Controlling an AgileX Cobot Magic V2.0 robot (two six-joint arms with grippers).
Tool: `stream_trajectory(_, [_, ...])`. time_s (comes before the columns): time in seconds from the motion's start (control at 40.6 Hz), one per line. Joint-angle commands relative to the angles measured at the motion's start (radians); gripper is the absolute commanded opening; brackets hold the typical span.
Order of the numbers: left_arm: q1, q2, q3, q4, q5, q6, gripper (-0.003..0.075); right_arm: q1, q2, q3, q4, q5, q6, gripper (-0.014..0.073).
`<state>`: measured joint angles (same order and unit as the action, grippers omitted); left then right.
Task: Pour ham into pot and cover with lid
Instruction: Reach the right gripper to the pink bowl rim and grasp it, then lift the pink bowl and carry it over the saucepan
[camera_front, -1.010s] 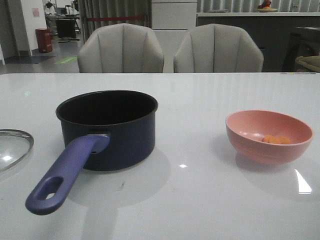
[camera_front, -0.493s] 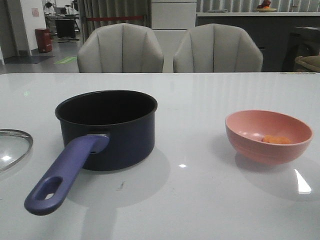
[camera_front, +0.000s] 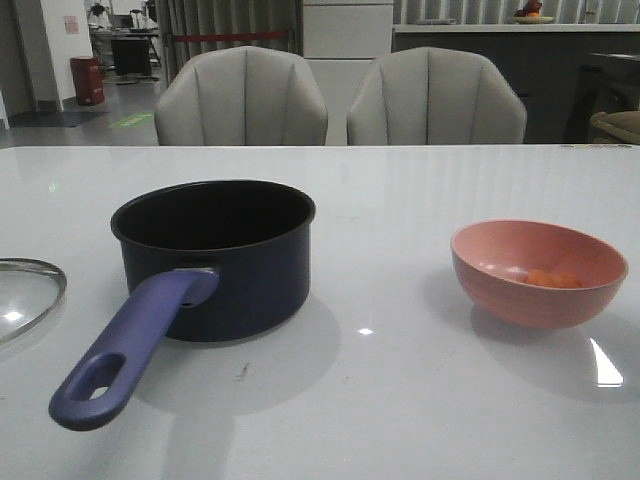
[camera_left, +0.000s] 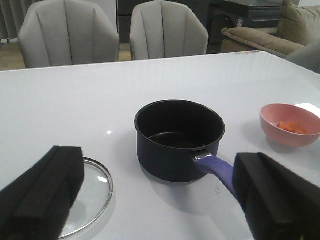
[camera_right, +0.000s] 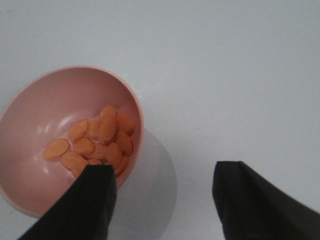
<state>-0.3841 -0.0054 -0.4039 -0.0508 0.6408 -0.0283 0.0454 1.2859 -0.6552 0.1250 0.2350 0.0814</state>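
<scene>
In the front view, the lid (camera_front: 28, 292) is cut off by the left edge, so only part of its rim shows and its knob cannot be seen. Neither claw shows in that view at all. The ham (camera_front: 553, 279) peeks over the pink bowl's (camera_front: 535, 295) rim, and most of it is hidden by the near wall.

In the left wrist view, one finger (camera_left: 42, 192) covers part of the lid (camera_left: 92, 195), and the other finger (camera_left: 277, 200) hides the end of the pot's (camera_left: 177, 137) handle. Both fingers run off the picture's edge.

In the right wrist view, a finger (camera_right: 82, 210) covers part of the bowl (camera_right: 30, 120) and a few ham pieces (camera_right: 97, 140).
</scene>
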Motion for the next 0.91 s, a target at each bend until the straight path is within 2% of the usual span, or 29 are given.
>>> stream_trajectory(0.0, [-0.007, -0.003, -0.026, -0.005, -0.071, -0.001, 0.0637, 0.003, 0.088, -0.090, 0.018, -0.024, -0.004, 0.0523])
stream_trajectory(0.172, [-0.007, -0.003, -0.026, -0.005, -0.071, -0.001, 0.0637, 0.044, 0.238, -0.188, 0.025, 0.015, -0.004, 0.0523])
stream_trajectory(0.419, [-0.007, -0.003, -0.026, -0.005, -0.071, -0.001, 0.0637, 0.041, 0.377, -0.274, 0.042, 0.012, -0.004, 0.0517])
stream_trajectory(0.493, [-0.007, -0.003, -0.026, -0.005, -0.071, -0.001, 0.0637, 0.041, 0.396, -0.285, 0.042, 0.012, -0.004, 0.0471])
stream_trajectory(0.739, [-0.007, -0.003, -0.026, -0.005, -0.071, -0.001, 0.0637, 0.041, 0.416, -0.296, 0.045, 0.008, -0.004, 0.0129])
stream_trajectory(0.887, [-0.007, -0.003, -0.026, -0.005, -0.071, -0.001, 0.0637, 0.041, 0.415, -0.296, 0.043, 0.009, -0.005, 0.0136])
